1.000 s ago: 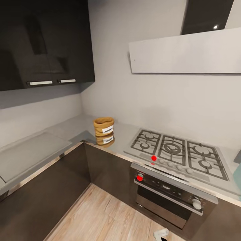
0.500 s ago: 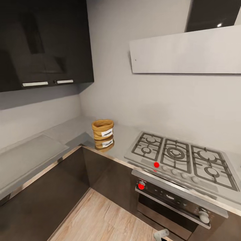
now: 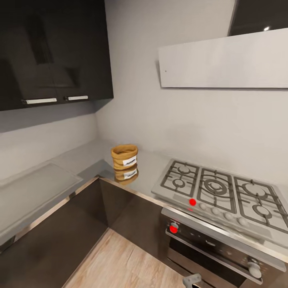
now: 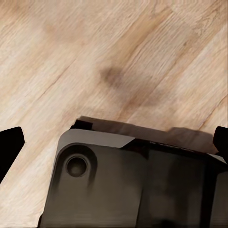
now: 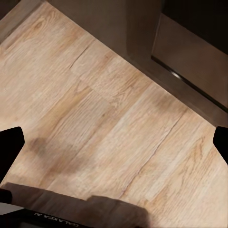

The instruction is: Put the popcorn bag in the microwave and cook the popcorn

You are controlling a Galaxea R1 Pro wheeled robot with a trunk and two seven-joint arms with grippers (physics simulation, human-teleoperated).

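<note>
The popcorn bag point(image 3: 125, 156), tan-brown with a rolled rim and a white label, stands upright on the grey countertop point(image 3: 82, 158) near the inner corner, its reflection below it. The microwave is out of view. In the left wrist view my left gripper point(image 4: 114, 145) is open, its dark fingertips point(image 4: 9, 147) far apart over the wooden floor and the robot's dark base point(image 4: 133, 185). In the right wrist view my right gripper point(image 5: 114, 147) is open too, above bare floor beside dark cabinet fronts point(image 5: 142, 28). Both grippers hold nothing.
A steel gas hob point(image 3: 224, 188) with grates lies right of the bag, over a dark built-in oven point(image 3: 216, 248) with knobs. Dark wall cabinets point(image 3: 52, 52) hang over the left counter run. A pale range hood point(image 3: 224, 60) sits above the hob. Wooden floor point(image 3: 120, 264) fills the corner below.
The whole head view has shifted as the camera moved nearer the counter. The bag stands where it was on the worktop.
</note>
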